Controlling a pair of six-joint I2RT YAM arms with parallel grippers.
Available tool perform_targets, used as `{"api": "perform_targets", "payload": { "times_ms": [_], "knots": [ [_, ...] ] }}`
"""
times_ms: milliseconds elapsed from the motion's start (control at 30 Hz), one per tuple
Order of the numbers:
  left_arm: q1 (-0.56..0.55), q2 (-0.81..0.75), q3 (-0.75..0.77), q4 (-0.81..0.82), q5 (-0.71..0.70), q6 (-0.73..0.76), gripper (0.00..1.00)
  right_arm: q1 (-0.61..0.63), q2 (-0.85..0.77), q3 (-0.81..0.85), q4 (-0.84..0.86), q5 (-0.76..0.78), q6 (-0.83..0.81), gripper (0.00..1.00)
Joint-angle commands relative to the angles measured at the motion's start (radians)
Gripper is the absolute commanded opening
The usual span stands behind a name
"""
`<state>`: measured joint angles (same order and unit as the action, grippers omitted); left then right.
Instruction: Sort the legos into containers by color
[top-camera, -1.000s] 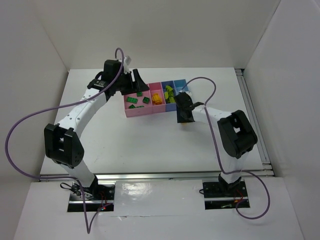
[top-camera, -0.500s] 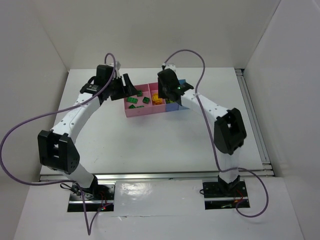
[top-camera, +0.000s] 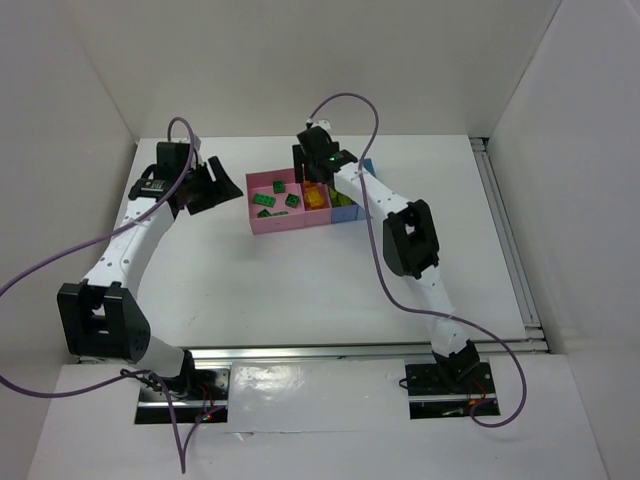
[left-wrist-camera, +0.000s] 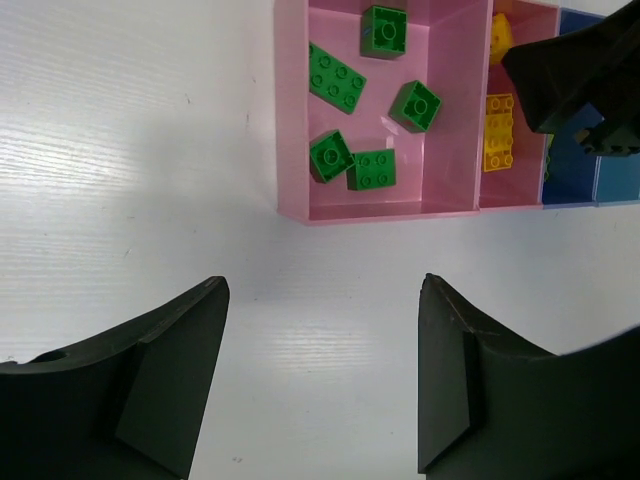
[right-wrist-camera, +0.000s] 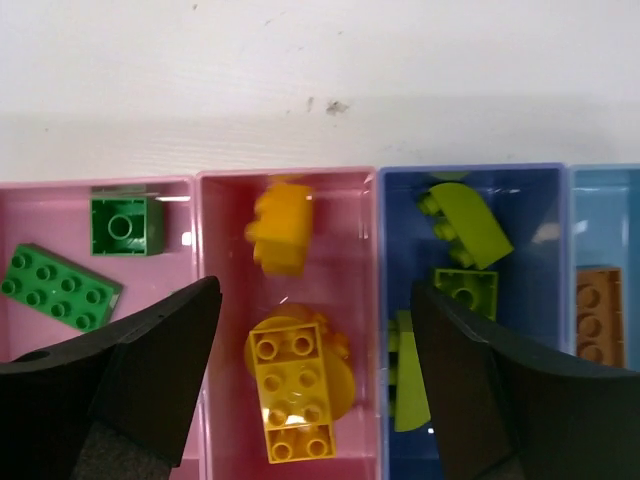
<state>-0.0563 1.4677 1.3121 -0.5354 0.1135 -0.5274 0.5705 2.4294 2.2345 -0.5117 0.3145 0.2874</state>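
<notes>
Covered from above: the right arm (top-camera: 372, 196) lies across the right part of the containers (top-camera: 290, 225), so the two blue bins barely show in the top view.
Cut off at the right wrist: the fingers (right-wrist-camera: 150, 370) of the right end effector (right-wrist-camera: 312, 300) hide the near ends of the bins. The light blue bin (right-wrist-camera: 600, 220) runs off the right edge, and the brown-orange brick (right-wrist-camera: 598, 315) in it is partly lost. The first pink bin (right-wrist-camera: 50, 215) runs off the left edge.
Cut off at the left wrist: a dark part of the right arm covers some of the second pink bin (right-wrist-camera: 340, 260) and the purple-blue bin (right-wrist-camera: 530, 300).
Hard to tell: how high the right end effector is above the bricks, and whether it touches any.
Dark green legos (left-wrist-camera: 337, 77): five in the first pink bin, two of them touching.
Orange-yellow legos (right-wrist-camera: 290, 400): three in the second pink bin, directly under the gap between the right fingers.
Lime green legos (right-wrist-camera: 465, 225): three in the purple-blue bin, just beside the right-hand finger.
Right end effector: spread wide, pinching nothing, over the second pink bin.
Left end effector (left-wrist-camera: 322, 300): spread wide, empty, over bare desk (top-camera: 300, 280), apart from the first pink bin's outer wall and the green bricks inside it.
</notes>
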Motion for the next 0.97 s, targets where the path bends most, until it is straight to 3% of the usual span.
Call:
{"api": "perform_targets", "payload": {
  "times_ms": [0,133,167,267,367,467,667,800,933],
  "knots": [
    [0.023,-0.043,0.001,-0.005,0.015,0.012,0.76,0.000,-0.107,0.019,0.025,0.032,-0.008,0.84],
    [0.023,-0.043,0.001,-0.005,0.034,0.012,0.76,0.011,-0.239,-0.076,0.048,0.150,-0.017,0.91],
    [0.023,-0.043,0.001,-0.005,0.034,0.012,0.76,0.011,-0.262,-0.111,0.032,0.193,-0.017,1.00],
    [0.023,-0.052,0.001,-0.005,0.034,0.023,0.76,0.011,-0.371,-0.211,-0.060,0.394,0.045,1.00],
    [0.023,-0.063,-0.008,-0.005,0.034,0.033,0.76,-0.006,-0.502,-0.326,-0.221,0.543,0.229,1.00],
    [0.023,-0.063,-0.019,-0.005,0.034,0.033,0.78,-0.053,-0.639,-0.545,-0.414,0.569,0.434,1.00],
    [0.023,-0.084,-0.048,-0.005,0.034,0.043,0.78,-0.077,-0.852,-0.800,-0.654,0.644,0.647,1.00],
    [0.013,-0.128,-0.073,-0.017,0.068,0.043,0.78,-0.077,-0.976,-0.955,-0.648,0.632,0.671,1.00],
    [0.013,-0.139,-0.082,-0.017,0.046,0.043,0.78,-0.077,-1.093,-1.081,-0.488,0.566,0.569,1.00]
  ]
}}
